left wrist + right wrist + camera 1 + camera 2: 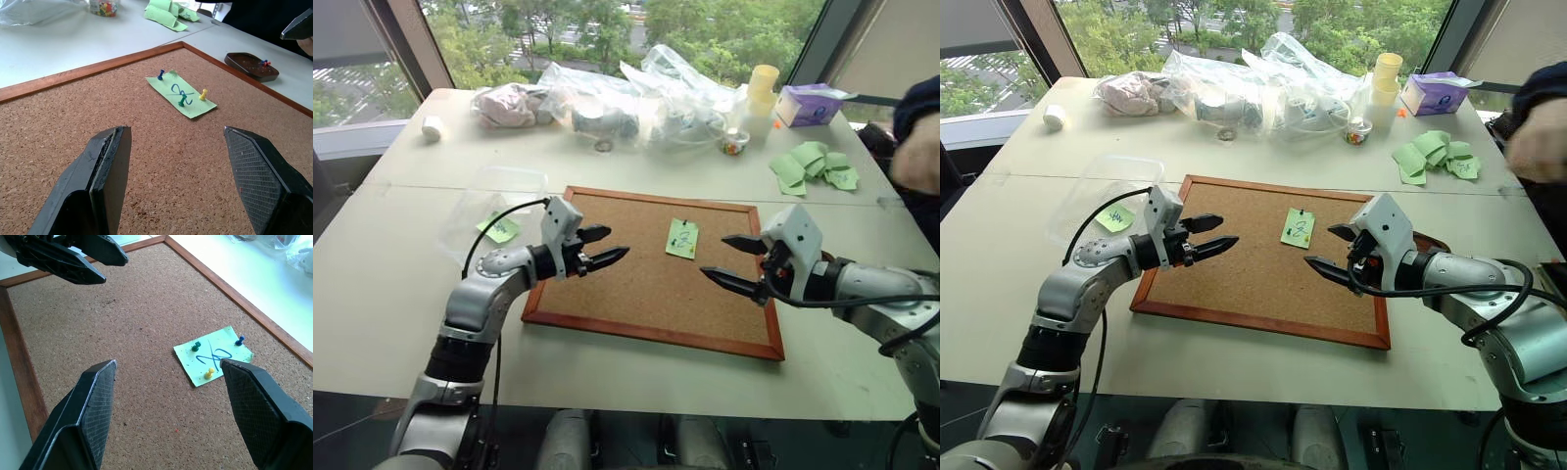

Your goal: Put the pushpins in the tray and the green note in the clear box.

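Note:
The green note (682, 238) lies on the corkboard (607, 294), held down by a blue pushpin (160, 75), a green pushpin (182, 101) and a yellow pushpin (203, 94). My left gripper (612, 245) hovers open over the board to the note's left. To the note's right my right gripper (715, 257) is open too, and both are empty. The dark tray (239, 62) sits just off the board's right edge with a small pin (264, 62) in it. Left of the board stands the clear box (470, 211), holding another green note (499, 228).
Clear plastic bags (607, 98), yellow cups (762, 88), a purple tissue box (808, 105) and a small jar of pins (732, 145) line the table's far side. Plain green slips (813, 166) lie at the back right. A person's hand (915, 157) is at the right edge.

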You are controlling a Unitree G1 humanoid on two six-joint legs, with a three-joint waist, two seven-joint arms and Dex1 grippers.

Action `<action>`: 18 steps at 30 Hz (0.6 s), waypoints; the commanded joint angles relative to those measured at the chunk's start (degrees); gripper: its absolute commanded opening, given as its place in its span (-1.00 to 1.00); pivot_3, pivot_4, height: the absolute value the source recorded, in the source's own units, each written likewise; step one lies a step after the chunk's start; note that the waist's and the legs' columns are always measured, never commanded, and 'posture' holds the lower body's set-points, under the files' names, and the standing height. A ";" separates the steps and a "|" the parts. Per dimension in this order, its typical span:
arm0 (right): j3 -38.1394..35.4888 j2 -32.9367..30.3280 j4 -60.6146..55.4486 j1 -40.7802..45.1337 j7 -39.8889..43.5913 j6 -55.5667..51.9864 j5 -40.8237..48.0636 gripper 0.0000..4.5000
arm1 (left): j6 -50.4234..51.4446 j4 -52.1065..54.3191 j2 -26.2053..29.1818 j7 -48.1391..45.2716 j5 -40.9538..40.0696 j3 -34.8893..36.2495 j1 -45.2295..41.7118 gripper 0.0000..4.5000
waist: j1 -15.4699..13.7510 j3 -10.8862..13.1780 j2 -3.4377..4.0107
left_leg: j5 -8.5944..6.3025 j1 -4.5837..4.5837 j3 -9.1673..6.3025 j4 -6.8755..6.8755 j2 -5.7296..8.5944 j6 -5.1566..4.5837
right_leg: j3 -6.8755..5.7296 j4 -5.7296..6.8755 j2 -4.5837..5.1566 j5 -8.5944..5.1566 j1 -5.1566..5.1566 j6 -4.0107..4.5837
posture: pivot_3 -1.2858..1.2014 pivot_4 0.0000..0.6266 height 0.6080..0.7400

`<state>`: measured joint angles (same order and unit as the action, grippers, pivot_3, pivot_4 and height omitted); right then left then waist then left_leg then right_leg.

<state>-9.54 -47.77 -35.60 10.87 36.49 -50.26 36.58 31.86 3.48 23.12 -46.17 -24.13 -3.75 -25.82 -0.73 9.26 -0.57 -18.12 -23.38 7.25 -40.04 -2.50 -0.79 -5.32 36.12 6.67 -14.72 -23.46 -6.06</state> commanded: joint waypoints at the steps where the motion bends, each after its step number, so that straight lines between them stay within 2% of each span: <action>1: -0.35 -0.11 -0.31 0.58 0.34 1.09 -0.13 0.56 | -1.97 0.58 0.19 -0.55 0.40 0.15 -1.60 0.49 | 0.00 0.00 0.00 | 0.00 0.00 0.00 0.00 0.00 0.00 | 0.00 0.00 0.00 0.00 0.00 0.00 | 0.03 -0.52 1.00; 18: 1.02 0.58 0.28 1.06 0.28 1.84 -0.97 0.56 | -2.95 1.05 -0.53 -1.13 1.41 -0.81 -1.42 0.49 | -0.01 0.00 0.00 | 0.00 0.00 0.01 0.00 0.01 0.00 | 0.00 0.00 0.00 0.00 0.00 0.00 | 0.03 -0.52 1.00</action>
<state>-7.82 -47.28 -34.66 11.04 36.85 -49.62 35.77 30.41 2.91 22.85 -47.28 -23.00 -3.85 -26.97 -0.74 9.26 -0.57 -18.12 -23.38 7.26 -40.04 -2.50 -0.78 -5.32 36.12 6.67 -14.72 -23.45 -6.06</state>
